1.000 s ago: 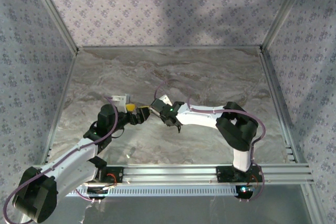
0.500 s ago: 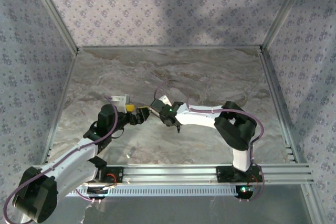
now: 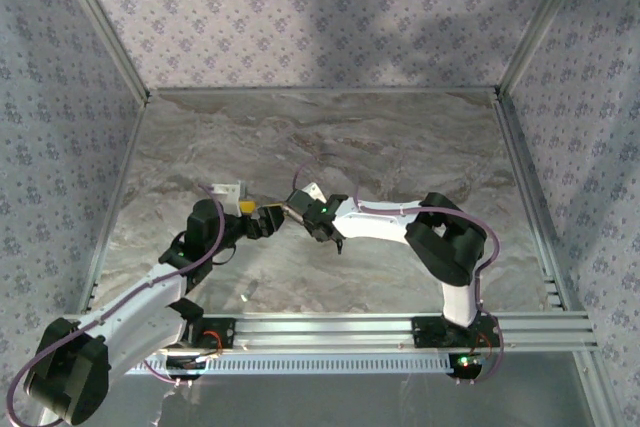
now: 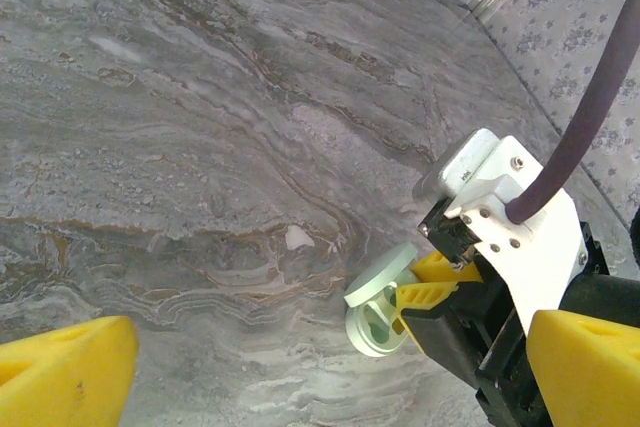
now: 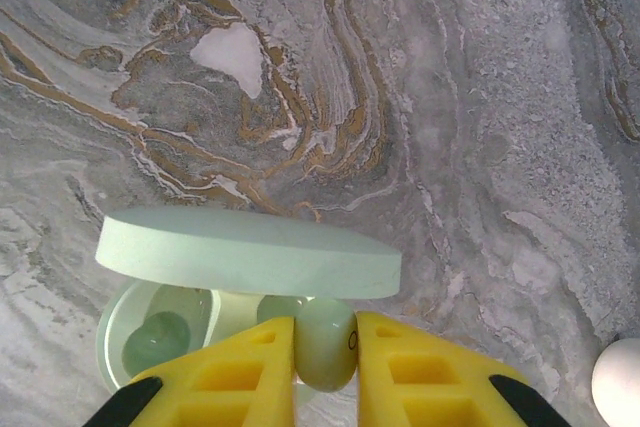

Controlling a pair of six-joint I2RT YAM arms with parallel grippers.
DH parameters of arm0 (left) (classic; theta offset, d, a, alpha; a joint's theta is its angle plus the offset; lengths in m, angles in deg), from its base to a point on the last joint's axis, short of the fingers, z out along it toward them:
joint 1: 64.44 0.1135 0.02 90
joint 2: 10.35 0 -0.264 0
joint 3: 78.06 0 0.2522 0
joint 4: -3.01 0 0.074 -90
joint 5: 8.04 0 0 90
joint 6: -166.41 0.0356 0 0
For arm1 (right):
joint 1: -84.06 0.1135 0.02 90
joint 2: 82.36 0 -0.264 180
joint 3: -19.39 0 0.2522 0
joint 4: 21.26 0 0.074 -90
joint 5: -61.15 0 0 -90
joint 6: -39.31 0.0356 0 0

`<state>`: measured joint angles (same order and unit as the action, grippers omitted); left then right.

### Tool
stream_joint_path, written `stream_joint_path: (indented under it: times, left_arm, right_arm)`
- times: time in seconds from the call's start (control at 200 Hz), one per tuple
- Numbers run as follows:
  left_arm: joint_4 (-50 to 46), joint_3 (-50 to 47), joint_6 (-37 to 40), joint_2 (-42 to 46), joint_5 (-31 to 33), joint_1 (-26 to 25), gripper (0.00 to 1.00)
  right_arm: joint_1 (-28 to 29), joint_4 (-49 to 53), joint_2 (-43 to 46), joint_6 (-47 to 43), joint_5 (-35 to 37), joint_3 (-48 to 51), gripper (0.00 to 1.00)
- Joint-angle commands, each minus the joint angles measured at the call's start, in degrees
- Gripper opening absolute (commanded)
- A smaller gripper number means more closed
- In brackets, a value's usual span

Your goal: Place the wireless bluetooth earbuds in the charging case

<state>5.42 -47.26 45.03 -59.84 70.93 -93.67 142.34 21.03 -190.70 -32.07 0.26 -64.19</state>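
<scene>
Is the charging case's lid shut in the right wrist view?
No, the lid stands raised above the open charging case.

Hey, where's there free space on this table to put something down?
Bare marble spans the far half of the table, up to the back wall, and the right side between the right arm and the rail. Crowded mid-left: left tool and right tool meet at the open mint case.

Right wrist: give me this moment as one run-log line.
right gripper: shut on earbud | earbud: over open case, not yet seated | left gripper: open, empty, near case
</scene>
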Motion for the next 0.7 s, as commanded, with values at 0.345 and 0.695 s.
stream_joint_path:
  times: [0.345, 0.695]
  left_arm:
    - [5.84, 1.33, 0.17, 1.31, -4.33, -0.77, 1.0]
    - [5.9, 1.33, 0.17, 1.15, -4.4, -0.82, 1.0]
  right_arm:
    - [2.45, 2.02, -1.98, 1.87, 0.04, -2.03, 0.25]
    - [2.93, 3.37, 1.61, 2.39, -0.24, -2.51, 0.3]
